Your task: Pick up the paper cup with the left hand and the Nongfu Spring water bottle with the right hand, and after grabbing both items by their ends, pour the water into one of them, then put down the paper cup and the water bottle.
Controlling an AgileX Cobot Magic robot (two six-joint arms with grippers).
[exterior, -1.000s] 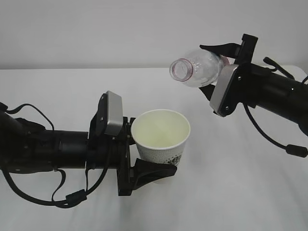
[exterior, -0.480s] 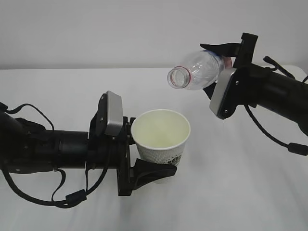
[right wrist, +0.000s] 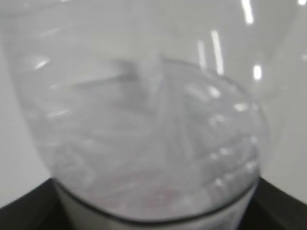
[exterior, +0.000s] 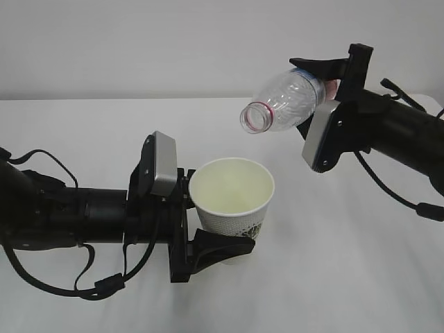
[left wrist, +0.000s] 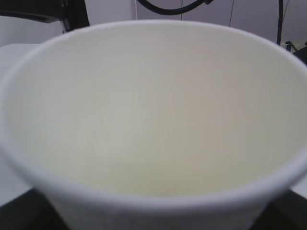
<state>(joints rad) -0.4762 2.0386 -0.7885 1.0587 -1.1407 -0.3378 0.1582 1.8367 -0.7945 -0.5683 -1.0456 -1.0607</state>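
The paper cup (exterior: 231, 201) is a small white tapered cup with a rolled rim, a cream interior and a patch of green-grey print low on its outer wall; it stands upright with its mouth open toward the camera, and no liquid can be made out inside it. The left hand (exterior: 201, 222) reaches in from the left, low over the white desk (exterior: 333, 277), and its black fingers (exterior: 222, 246) stand wide apart, closed around the lower body of the cup, one in front and one behind; whether the cup's base touches the desk or is just lifted off it cannot be told. In the left wrist view the cup (left wrist: 153, 120) fills nearly the whole picture, showing a smooth pale cream inner wall and a thick white rim. Up and to the right of the cup, well off the desk, the Nongfu Spring water bottle (exterior: 284, 100) is held nearly on its side, its uncapped mouth with the red neck ring pointing down and to the left, above the cup's right edge but apart from it. The bottle is clear, ribbed plastic, and no stream of water leaves its mouth. The right hand (exterior: 326, 76) comes in from the right, its fingers (exterior: 316, 64) spread wide and clamped on the bottle's rear end. In the right wrist view the bottle (right wrist: 153, 120) is a blurred transparent dome with bright reflections on it.
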